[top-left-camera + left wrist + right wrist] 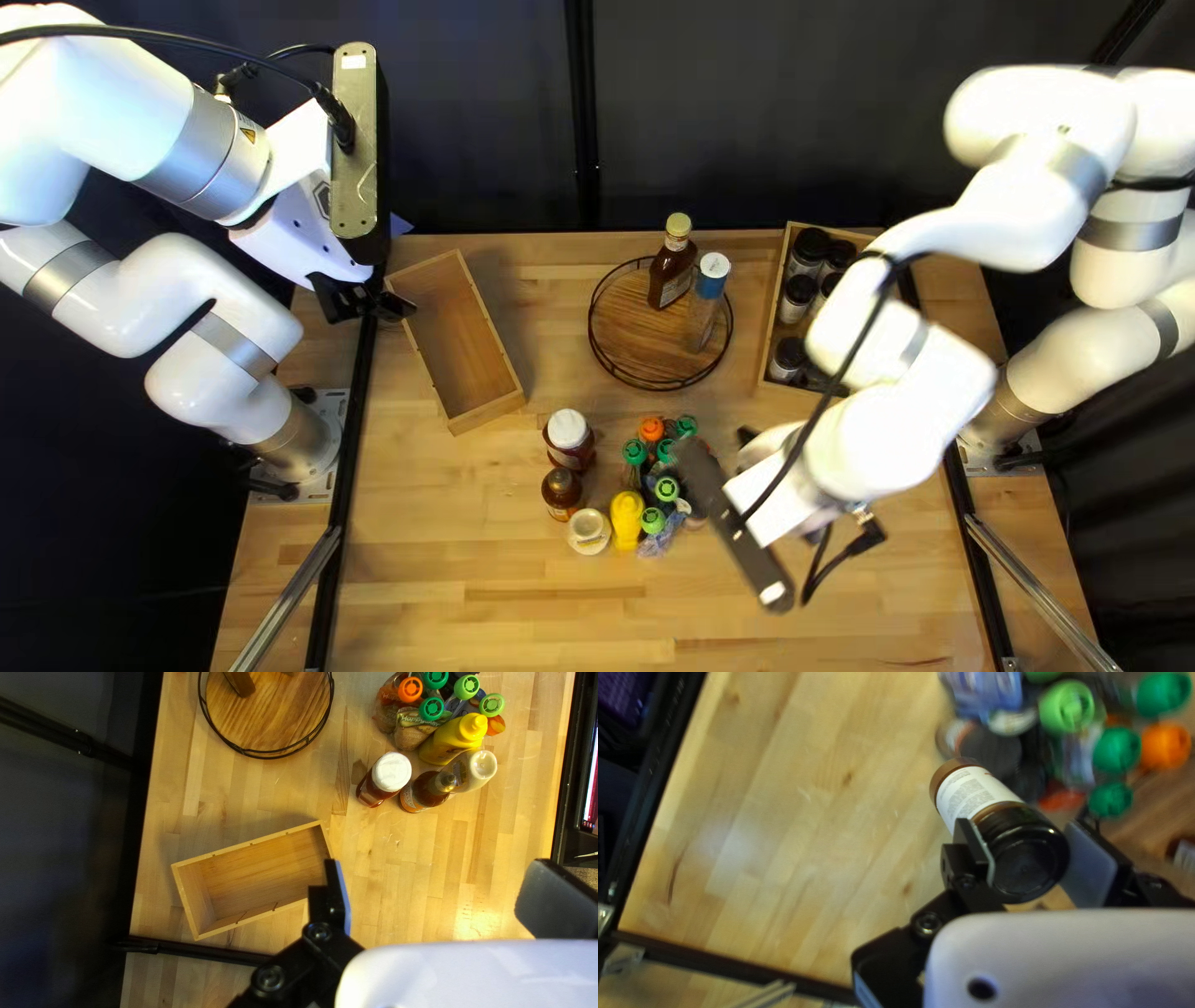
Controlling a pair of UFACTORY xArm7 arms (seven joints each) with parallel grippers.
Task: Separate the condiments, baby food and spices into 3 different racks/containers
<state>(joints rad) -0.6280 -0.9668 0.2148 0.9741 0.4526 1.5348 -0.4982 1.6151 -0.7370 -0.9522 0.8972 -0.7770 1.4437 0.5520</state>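
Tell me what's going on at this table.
This is a food-sorting job. The right pincer holds a black-topped jar; similar jars sit in one wooden box. The round rack holds two bottles. The other wooden box is empty, with the open left pincer near it. More bottles and some pouches are on the table, unsorted.

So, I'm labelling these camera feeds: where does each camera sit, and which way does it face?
Top left view: above the table's near edge, slanting down toward its far edge; both my arms show.
Left wrist view: on my left arm, looking along my open left gripper over the wooden box.
Right wrist view: on my right arm, looking along my right gripper, shut on a jar.
Shared: both wrist views show the orange cap.
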